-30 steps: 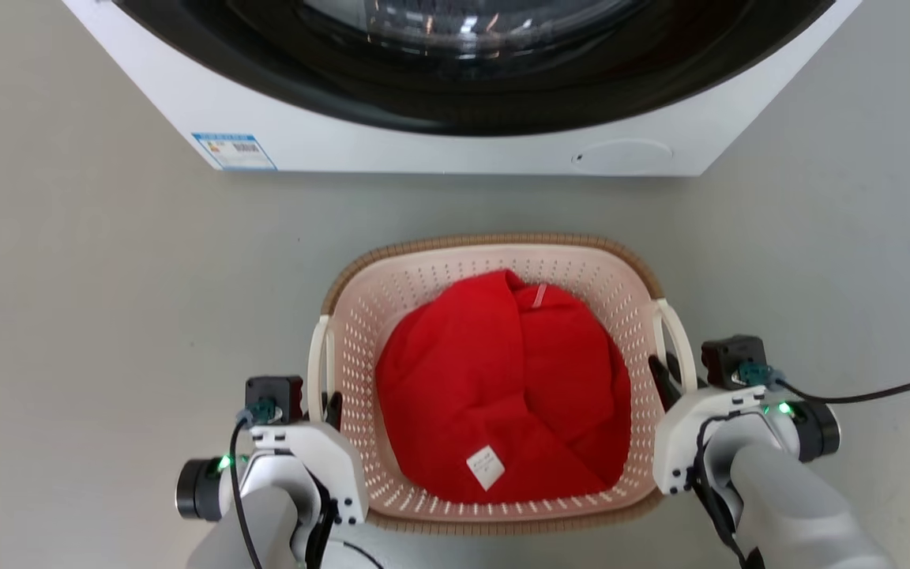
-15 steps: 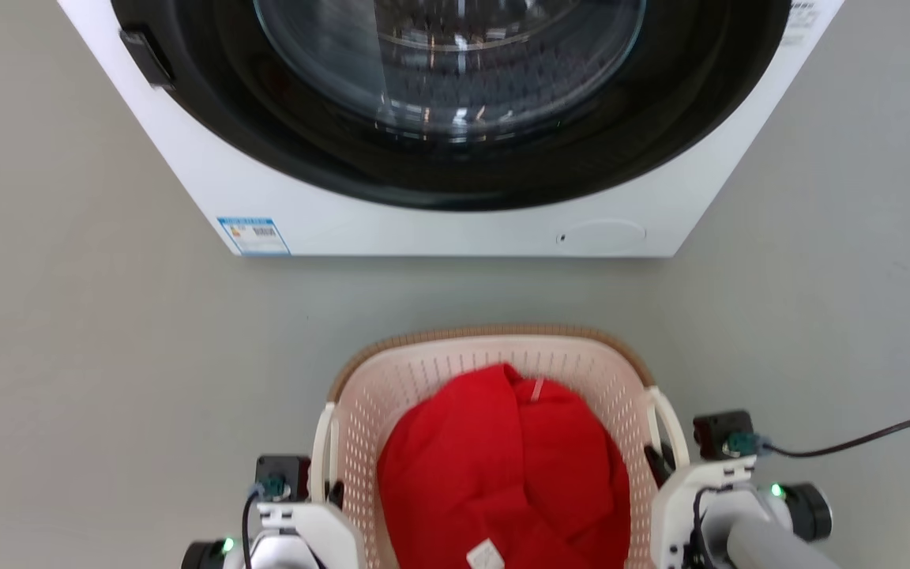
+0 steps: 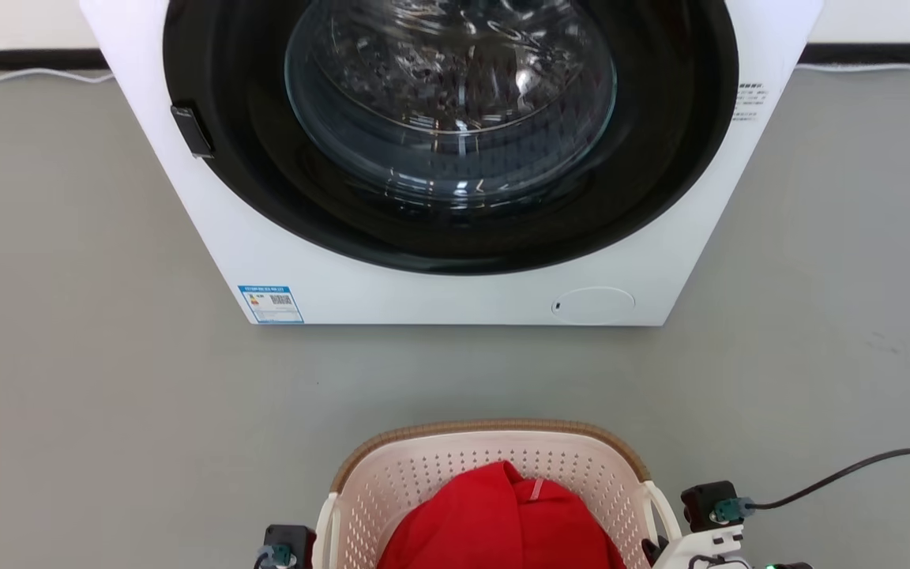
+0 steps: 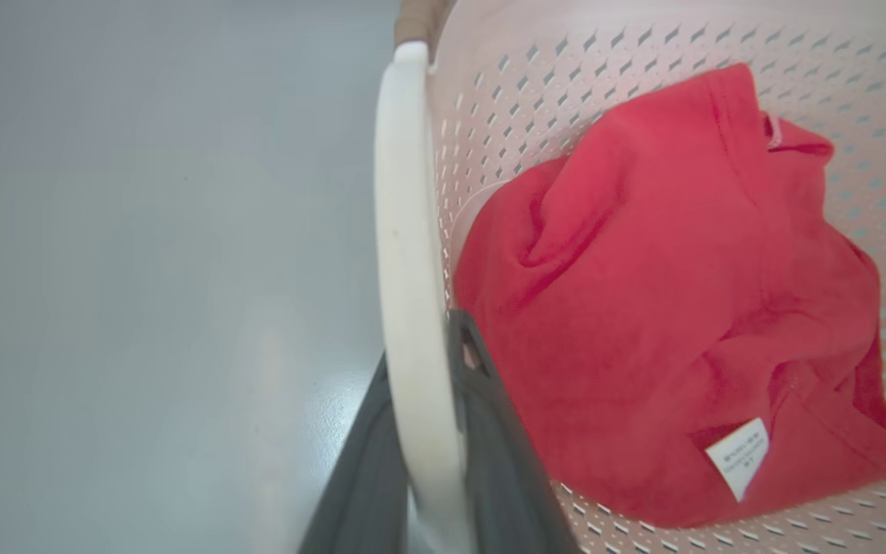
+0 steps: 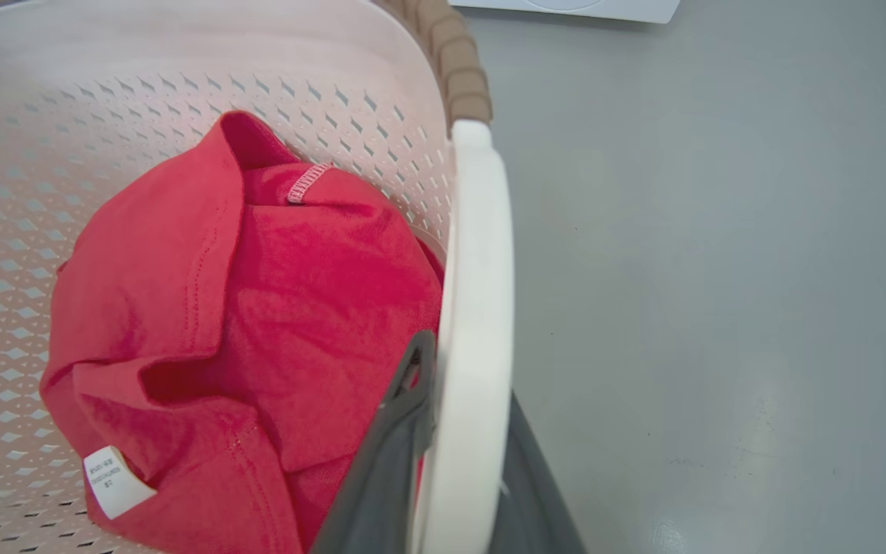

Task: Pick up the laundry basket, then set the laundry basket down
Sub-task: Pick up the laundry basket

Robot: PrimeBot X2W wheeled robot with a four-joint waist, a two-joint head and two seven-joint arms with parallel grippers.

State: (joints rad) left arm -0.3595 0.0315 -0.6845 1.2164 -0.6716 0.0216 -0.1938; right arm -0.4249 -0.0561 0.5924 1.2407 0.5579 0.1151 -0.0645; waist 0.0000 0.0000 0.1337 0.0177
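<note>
Our left tool [image 4: 420, 346] and right tool [image 5: 470, 377] each clamp a handle [image 4: 404, 231] of the laundry basket [image 3: 423, 474]; uneven motion, we judge, could slip one handle free, spilling the red garment [image 4: 666, 308].

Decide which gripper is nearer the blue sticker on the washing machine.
Left. The left gripper grips the laundry basket on the side almost directly below the blue sticker in the head view; the right gripper grips the opposite side.
</note>
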